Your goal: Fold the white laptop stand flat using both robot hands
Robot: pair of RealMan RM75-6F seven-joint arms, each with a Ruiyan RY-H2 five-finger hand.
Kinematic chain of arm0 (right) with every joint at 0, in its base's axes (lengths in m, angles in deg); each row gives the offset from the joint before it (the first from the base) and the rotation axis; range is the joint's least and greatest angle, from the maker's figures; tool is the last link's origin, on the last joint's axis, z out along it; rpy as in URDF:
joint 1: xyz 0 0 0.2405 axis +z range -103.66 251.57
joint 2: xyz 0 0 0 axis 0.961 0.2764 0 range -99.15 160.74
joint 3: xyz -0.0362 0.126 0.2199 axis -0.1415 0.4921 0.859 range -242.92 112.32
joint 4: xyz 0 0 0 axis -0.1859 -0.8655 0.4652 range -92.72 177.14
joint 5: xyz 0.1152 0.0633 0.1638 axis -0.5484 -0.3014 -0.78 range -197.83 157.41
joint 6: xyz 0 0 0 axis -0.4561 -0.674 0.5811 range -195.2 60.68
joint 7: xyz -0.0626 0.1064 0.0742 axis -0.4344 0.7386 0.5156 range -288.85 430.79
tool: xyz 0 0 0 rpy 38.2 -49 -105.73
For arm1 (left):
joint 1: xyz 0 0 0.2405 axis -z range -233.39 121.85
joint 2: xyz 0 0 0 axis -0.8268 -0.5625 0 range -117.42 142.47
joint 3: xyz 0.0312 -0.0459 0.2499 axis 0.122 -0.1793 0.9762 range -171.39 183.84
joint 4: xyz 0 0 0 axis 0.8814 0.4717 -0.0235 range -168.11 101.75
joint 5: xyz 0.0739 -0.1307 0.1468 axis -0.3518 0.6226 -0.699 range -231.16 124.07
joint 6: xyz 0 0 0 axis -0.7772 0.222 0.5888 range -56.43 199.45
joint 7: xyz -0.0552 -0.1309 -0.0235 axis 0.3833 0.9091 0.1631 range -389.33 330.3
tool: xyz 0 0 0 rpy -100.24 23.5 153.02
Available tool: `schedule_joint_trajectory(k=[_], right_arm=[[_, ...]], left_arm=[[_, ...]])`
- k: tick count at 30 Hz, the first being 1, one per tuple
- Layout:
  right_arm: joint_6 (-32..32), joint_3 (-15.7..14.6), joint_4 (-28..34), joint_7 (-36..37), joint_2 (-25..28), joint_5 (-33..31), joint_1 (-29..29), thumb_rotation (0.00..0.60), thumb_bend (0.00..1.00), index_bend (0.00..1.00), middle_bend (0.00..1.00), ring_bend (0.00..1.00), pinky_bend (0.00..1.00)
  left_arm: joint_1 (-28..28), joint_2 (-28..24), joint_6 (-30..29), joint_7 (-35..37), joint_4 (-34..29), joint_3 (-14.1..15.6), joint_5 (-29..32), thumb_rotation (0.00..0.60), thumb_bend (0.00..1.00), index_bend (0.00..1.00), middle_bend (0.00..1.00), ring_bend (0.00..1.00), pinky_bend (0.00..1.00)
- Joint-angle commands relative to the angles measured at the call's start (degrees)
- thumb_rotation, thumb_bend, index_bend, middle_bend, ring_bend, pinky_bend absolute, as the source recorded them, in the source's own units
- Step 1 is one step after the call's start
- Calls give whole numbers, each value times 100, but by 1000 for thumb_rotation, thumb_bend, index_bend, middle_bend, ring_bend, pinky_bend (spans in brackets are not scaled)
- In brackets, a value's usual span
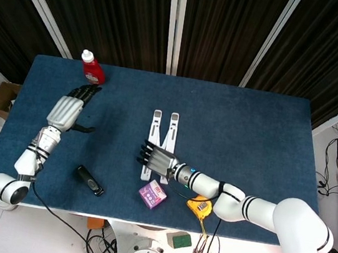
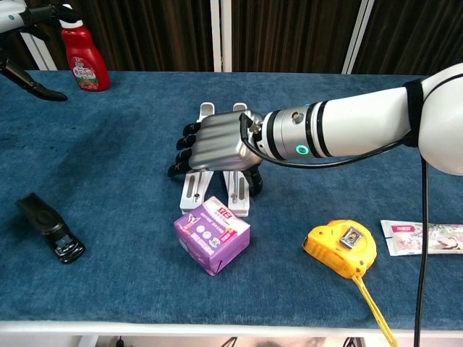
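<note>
Blue-clothed counter (image 1: 251, 125) before dark curtains. Nearest: purple box (image 2: 212, 234), print unreadable; yellow tape measure (image 2: 341, 248). Mid-counter: white laptop stand (image 1: 161, 139) lying flat, right hand (image 2: 213, 147) spread, resting on it. Far left: left hand (image 1: 71, 108) spread, holding nothing, beside red bottle (image 1: 93, 68).

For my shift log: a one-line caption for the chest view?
Right hand rests on the white laptop stand, purple box in front.

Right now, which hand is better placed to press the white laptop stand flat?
Right. The right hand is already over the white folding laptop stand, fingers and thumb down on either side of its rails. The left hand is far off, up by the red sauce bottle.
</note>
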Motion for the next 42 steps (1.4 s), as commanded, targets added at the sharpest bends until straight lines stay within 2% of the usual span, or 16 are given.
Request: schedule_joint_trajectory(k=[1, 2, 4, 9, 12, 14, 16, 17, 18, 20, 24, 28, 33, 37, 42], right_arm=[[-118, -13, -125, 176, -66, 111, 62, 600, 246, 260, 295, 168, 128], [-197, -33, -177, 270, -86, 173, 74, 600, 288, 332, 340, 211, 160], [-336, -75, -264, 415, -110, 274, 82, 600, 321, 406, 392, 261, 199], [-765, -209, -506, 742, -160, 533, 48, 600, 340, 523, 474, 347, 274], [-894, -279, -594, 874, -177, 586, 3, 600, 343, 546, 489, 356, 284], [-940, -304, -583, 907, -157, 556, -55, 600, 333, 496, 464, 333, 259], [-969, -262, -442, 816, -86, 396, -182, 600, 276, 333, 359, 235, 182], [-1057, -206, -295, 740, -26, 261, -306, 600, 218, 187, 256, 135, 115], [-1150, -162, -146, 676, 40, 146, -423, 600, 173, 87, 178, 65, 66], [-1521, -66, 280, 483, 264, -94, -756, 600, 138, 6, 99, 8, 17], [-2504, 26, 1217, 63, 868, -538, -1584, 600, 121, 0, 67, 0, 5], [-3530, -61, 2128, -272, 1615, -845, -2470, 600, 123, 0, 78, 0, 5], [-4735, -318, 2937, 48, 2528, -986, -3589, 600, 129, 0, 90, 0, 10], [-5544, -577, 3089, 754, 3035, -943, -4426, 600, 133, 0, 97, 0, 30], [-6267, -851, 2870, 1741, 3309, -947, -5373, 600, 134, 0, 96, 0, 30]], left_arm=[[-34, -15, -39, 26, 16, 8, -38, 600, 0, 62, 25, 44, 137], [-50, -23, -60, 38, 18, 7, -51, 600, 0, 62, 25, 44, 137], [-70, -35, -91, 57, 17, 2, -70, 600, 0, 62, 25, 44, 137], [-124, -64, -161, 94, -4, -10, -109, 600, 0, 62, 25, 44, 137], [-144, -79, -176, 81, -10, -11, -118, 600, 0, 62, 25, 44, 137], [-160, -101, -178, 67, -22, -16, -113, 600, 0, 62, 25, 44, 137], [-174, -147, -166, -35, -22, -2, -106, 600, 0, 62, 25, 44, 137], [-185, -187, -161, -139, -25, 15, -104, 600, 0, 62, 25, 44, 137], [-198, -226, -163, -233, -39, 31, -103, 600, 0, 62, 25, 44, 137], [-255, -352, -178, -462, -127, 84, -91, 600, 0, 62, 25, 43, 137], [-452, -657, -242, -726, -393, 204, -36, 600, 0, 62, 25, 44, 137], [-755, -945, -501, -1039, -583, 369, -39, 600, 0, 66, 25, 44, 137], [-1310, -1138, -1207, -1347, -645, 589, -169, 600, 0, 74, 42, 44, 137], [-1793, -1242, -1787, -1474, -736, 794, -318, 600, 0, 75, 43, 44, 137], [-2445, -1345, -2577, -1378, -1008, 1082, -644, 600, 0, 75, 49, 44, 136]])
